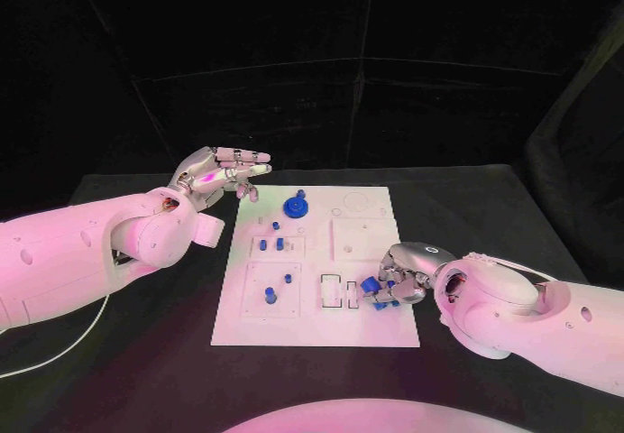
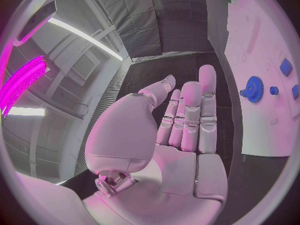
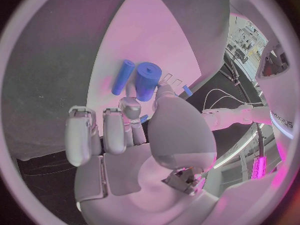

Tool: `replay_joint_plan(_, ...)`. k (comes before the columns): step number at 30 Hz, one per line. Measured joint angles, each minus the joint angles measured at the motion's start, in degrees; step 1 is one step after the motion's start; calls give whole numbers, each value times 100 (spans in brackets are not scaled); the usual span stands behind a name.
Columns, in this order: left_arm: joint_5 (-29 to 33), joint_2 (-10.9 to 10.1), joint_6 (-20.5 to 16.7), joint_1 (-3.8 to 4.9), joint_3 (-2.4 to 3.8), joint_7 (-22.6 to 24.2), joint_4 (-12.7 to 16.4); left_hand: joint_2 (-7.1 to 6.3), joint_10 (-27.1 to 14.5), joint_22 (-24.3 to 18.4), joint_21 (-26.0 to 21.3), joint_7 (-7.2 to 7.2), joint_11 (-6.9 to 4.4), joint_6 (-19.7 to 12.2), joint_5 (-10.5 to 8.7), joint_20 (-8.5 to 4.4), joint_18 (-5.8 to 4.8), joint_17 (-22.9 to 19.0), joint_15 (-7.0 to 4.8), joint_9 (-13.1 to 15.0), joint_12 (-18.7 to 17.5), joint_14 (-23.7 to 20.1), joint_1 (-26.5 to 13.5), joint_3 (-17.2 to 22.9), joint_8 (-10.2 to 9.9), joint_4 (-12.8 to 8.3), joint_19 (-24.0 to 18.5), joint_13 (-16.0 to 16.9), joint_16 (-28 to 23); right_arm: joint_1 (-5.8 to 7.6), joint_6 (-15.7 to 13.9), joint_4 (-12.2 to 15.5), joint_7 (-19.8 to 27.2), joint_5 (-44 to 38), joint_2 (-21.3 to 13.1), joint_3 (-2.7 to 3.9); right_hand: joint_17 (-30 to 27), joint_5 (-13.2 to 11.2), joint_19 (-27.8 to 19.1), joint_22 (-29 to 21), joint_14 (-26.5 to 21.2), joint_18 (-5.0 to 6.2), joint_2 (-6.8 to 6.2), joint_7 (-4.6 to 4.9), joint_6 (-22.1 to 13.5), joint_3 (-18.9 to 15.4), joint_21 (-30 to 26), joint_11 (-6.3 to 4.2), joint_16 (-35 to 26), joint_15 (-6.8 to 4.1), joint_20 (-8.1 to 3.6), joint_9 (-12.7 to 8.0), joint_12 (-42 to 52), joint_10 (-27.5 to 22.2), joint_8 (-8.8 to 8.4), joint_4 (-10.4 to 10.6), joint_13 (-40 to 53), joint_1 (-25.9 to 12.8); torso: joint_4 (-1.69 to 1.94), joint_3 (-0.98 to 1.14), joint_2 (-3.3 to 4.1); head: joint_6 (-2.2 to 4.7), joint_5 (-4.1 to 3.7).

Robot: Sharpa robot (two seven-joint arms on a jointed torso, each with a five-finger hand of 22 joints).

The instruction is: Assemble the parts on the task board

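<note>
The white task board [image 1: 318, 316] lies mid-table. On it sit a blue gear [image 1: 297, 207] near the far edge, two small blue pegs [image 1: 270, 244] and further blue parts [image 1: 270, 294] in the left recesses. My right hand [image 1: 406, 271] rests over the board's right edge with its fingers curled; thumb and a finger pinch a blue cylinder [image 3: 148, 80], beside a blue rod [image 3: 123, 76] lying on the board. Blue pieces [image 1: 374, 289] show at its fingertips. My left hand [image 1: 221, 171] hovers off the board's far left corner, fingers straight and apart, holding nothing. The left wrist view shows the gear [image 2: 253, 90] and the board [image 2: 262, 45].
The black table [image 1: 143, 361] surrounds the board, with bare room in front and on the right. A thin white cable [image 1: 59, 352] trails over the table at the near left. A black curtain closes off the back.
</note>
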Motion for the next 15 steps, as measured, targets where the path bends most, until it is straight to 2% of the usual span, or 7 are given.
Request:
replay_joint_plan(6,0,-3,13,0,-9,-6,1,0,0,0,0,0,0,0,0,0,0,-12,0,0,39,0,0,0,0,0,0,0,0,-42,-7,-56,-4,-118,136,26,3,112,0,0,0,0,70,-1,-38,-24,0,0,0,0,0,50,0,0,82,-8,34,112,0,-2,0,0,4)
replay_joint_plan(10,0,-12,20,0,-15,-10,7,0,0,1,0,0,0,0,0,0,0,-12,0,0,39,0,0,0,0,0,0,0,0,-67,-84,-54,-12,-159,152,25,70,418,0,0,-12,0,170,5,-31,-12,28,-22,45,-12,0,84,44,22,87,-21,143,212,1,-5,-1,-14,4)
replay_joint_plan(11,0,-16,22,0,-16,-11,8,0,0,1,0,0,0,0,0,0,0,-12,0,0,39,0,0,0,0,0,0,0,0,-77,-138,-40,-18,-161,144,20,122,504,0,-1,-18,-8,207,-7,-18,1,50,-34,71,-26,0,85,91,35,95,-34,192,247,1,-5,-2,-15,7)
replay_joint_plan(12,0,-19,23,0,-16,-11,8,0,0,1,0,0,0,0,0,0,0,-12,0,0,39,0,0,0,0,0,0,0,0,-85,-187,-26,-22,-161,130,14,161,564,0,-1,-5,-75,238,-30,5,11,67,-51,93,-45,0,103,119,51,98,-44,224,277,1,-5,-2,-15,10)
replay_joint_plan(15,0,-23,26,0,-17,-13,8,0,0,-2,0,0,0,0,0,0,0,-12,0,0,39,0,0,0,0,0,0,0,0,-109,-353,32,-29,-151,72,-6,234,705,21,-1,0,-91,335,-76,45,26,73,-63,130,-61,-21,135,153,63,132,-60,285,357,1,-5,-2,-15,22)
